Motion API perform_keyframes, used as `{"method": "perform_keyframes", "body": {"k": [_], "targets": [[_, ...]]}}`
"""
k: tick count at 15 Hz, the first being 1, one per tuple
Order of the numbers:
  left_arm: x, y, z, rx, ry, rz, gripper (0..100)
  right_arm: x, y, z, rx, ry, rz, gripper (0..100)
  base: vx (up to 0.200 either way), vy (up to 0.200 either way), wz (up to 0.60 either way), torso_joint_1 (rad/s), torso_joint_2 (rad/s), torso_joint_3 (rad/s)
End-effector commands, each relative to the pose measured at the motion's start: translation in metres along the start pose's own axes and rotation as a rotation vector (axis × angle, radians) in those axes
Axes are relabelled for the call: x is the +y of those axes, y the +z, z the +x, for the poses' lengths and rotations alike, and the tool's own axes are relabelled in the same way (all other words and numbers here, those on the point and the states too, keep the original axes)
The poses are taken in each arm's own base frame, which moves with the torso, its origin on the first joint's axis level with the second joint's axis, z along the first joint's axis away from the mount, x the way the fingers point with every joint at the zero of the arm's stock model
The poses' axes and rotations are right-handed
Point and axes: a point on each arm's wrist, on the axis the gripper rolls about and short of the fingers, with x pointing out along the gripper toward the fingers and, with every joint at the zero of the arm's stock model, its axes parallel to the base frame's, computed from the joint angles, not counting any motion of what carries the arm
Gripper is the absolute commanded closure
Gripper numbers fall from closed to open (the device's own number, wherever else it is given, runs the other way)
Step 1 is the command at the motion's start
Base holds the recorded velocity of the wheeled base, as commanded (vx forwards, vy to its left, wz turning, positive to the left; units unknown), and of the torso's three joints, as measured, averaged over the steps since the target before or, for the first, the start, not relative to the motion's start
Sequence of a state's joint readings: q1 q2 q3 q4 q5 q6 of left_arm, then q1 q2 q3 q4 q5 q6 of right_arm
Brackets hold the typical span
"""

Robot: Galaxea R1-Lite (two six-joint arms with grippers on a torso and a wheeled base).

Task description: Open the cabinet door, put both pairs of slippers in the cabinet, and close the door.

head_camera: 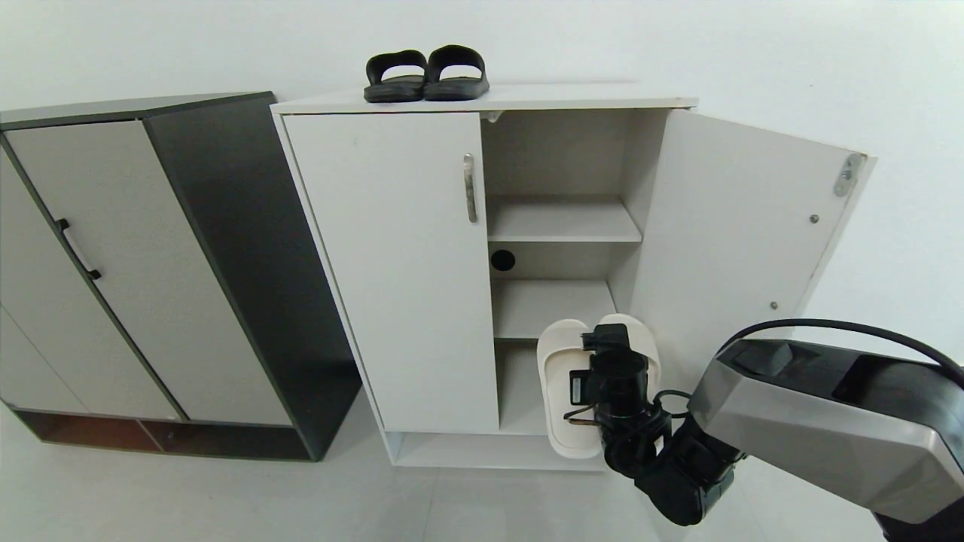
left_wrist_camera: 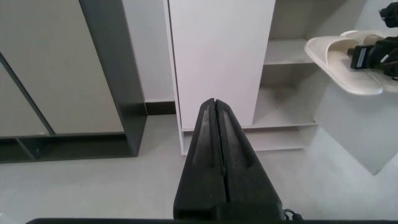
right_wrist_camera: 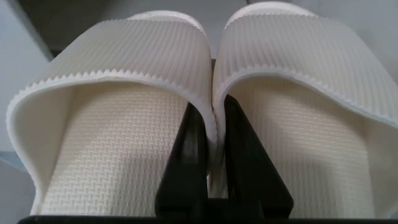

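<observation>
The white cabinet has its right door swung open and its left door shut. A pair of black slippers rests on its top. My right gripper is shut on a pair of cream slippers, pinching the inner edges of both together. It holds them in front of the open right half, at the level of the lowest compartment. The cream slippers also appear in the left wrist view. My left gripper is shut and empty, hanging low above the floor before the cabinet.
A dark grey cabinet with a shut door stands to the left of the white one. Inside the open half are two bare shelves and a round hole in the back panel. Pale floor tiles lie in front.
</observation>
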State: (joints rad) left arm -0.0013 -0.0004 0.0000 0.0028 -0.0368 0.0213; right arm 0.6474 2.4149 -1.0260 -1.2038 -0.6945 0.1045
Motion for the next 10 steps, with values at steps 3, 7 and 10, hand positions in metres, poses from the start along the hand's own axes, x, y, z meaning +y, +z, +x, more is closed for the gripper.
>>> {"method": "perform_keyframes", "body": {"k": [3, 7, 10], "targets": [[0.0, 0.0, 0.0001, 0.002, 0.0, 0.0, 100, -0.0073, -0.0052, 0.0073, 0.012, -0.023, -0.006, 100, 0.0, 0.0, 0.0, 0.0, 0.0, 0.0], [0.0, 0.0, 0.0001, 0.002, 0.0, 0.0, 100, -0.0073, -0.0052, 0.0073, 0.012, -0.023, -0.007, 100, 0.0, 0.0, 0.0, 0.0, 0.0, 0.0], [0.0, 0.0, 0.0001, 0.002, 0.0, 0.0, 100, -0.0073, -0.0052, 0.0073, 0.012, -0.023, -0.007, 100, 0.0, 0.0, 0.0, 0.0, 0.0, 0.0]]}}
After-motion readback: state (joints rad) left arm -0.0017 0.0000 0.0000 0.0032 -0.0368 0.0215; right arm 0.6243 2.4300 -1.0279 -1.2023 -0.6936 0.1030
